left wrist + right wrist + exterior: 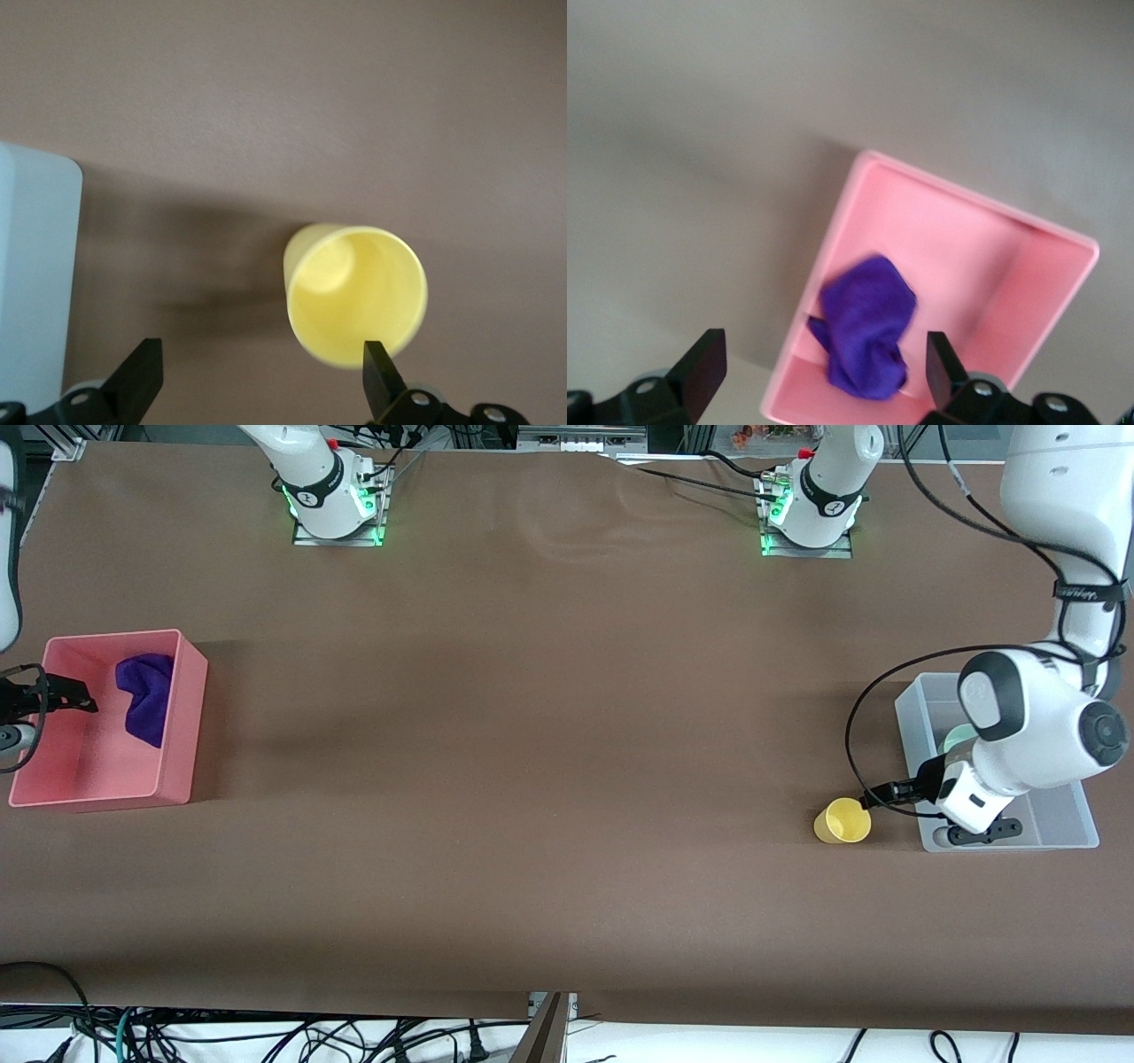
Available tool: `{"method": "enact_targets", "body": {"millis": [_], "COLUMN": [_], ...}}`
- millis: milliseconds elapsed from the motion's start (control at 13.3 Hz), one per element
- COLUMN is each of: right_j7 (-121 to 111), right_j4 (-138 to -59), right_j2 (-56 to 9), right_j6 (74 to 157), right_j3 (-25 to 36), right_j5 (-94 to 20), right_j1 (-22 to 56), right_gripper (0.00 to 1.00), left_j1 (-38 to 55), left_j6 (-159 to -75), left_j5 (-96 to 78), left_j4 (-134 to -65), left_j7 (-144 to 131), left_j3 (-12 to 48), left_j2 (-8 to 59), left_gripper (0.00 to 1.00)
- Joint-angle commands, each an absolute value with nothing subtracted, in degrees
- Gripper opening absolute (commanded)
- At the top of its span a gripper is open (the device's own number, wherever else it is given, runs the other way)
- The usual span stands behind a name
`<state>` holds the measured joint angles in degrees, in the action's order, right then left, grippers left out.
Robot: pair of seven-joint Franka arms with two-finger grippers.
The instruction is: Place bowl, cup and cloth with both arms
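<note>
The yellow cup stands on the table beside the grey bin, mouth up. The pale green bowl lies in that bin, mostly hidden by the left arm. My left gripper is open and empty, over the table between bin and cup. In the left wrist view the cup is close to one fingertip. The purple cloth lies in the pink bin. My right gripper is open and empty over that bin; in the right wrist view the cloth lies below it.
The grey bin's corner shows beside the left gripper. The pink bin's rim stands at the right arm's end of the table. Brown table spreads between the two bins. Cables hang at the table's front edge.
</note>
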<state>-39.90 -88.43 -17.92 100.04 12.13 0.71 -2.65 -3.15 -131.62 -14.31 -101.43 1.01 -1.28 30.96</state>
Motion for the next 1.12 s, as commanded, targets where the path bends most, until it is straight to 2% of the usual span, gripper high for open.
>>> {"method": "enact_targets", "body": {"millis": [0,75,150,300,525,675,825,1050], "right_j7": [-24.8,-19.5,-17.0,-12.3,-4.9,-4.7,-5.1,-5.5], "right_j4": [-87.4,-87.4,-87.3,-87.2,-87.2,-87.3,-88.0,-87.5], "right_j2": [-15.2,-14.3,-13.8,-11.7,-8.6,-5.7,-4.5,-4.3], "right_j6": [97.3,96.6,94.9,94.7,94.7,94.8,93.3,84.6], "right_j3": [5.6,2.4,-0.1,-3.6,-4.7,-4.3,-4.1,-4.7], "right_j5": [1.0,1.3,2.0,2.1,1.7,2.0,3.1,5.4], "right_j1": [-3.3,-3.3,-3.3,-3.3,-3.3,-3.5,-3.8,-3.8], "right_gripper": [1.00,1.00,1.00,1.00,1.00,1.00,1.00,1.00], "left_j1": [-2.1,-2.0,-1.9,-1.8,-1.8,-2.0,-2.9,-5.1], "left_j6": [-134.6,-134.7,-134.7,-134.7,-133.1,-125.2,-115.1,-102.3], "left_j5": [-15.7,-15.7,-15.7,-15.7,-15.0,-14.0,-9.4,-0.7], "left_j4": [-101.0,-101.0,-101.1,-101.2,-100.8,-99.7,-95.6,-91.2], "left_j7": [-0.1,-0.1,0.0,0.0,-0.1,-0.2,-0.1,1.4], "left_j3": [-1.5,-1.5,-1.5,-1.2,-1.1,-1.1,-1.1,-1.2], "left_j2": [33.4,33.8,34.2,34.3,32.2,29.2,26.5,22.5], "left_gripper": [0.39,0.16,0.00,0.00,0.00,0.00,0.00,0.00]}}
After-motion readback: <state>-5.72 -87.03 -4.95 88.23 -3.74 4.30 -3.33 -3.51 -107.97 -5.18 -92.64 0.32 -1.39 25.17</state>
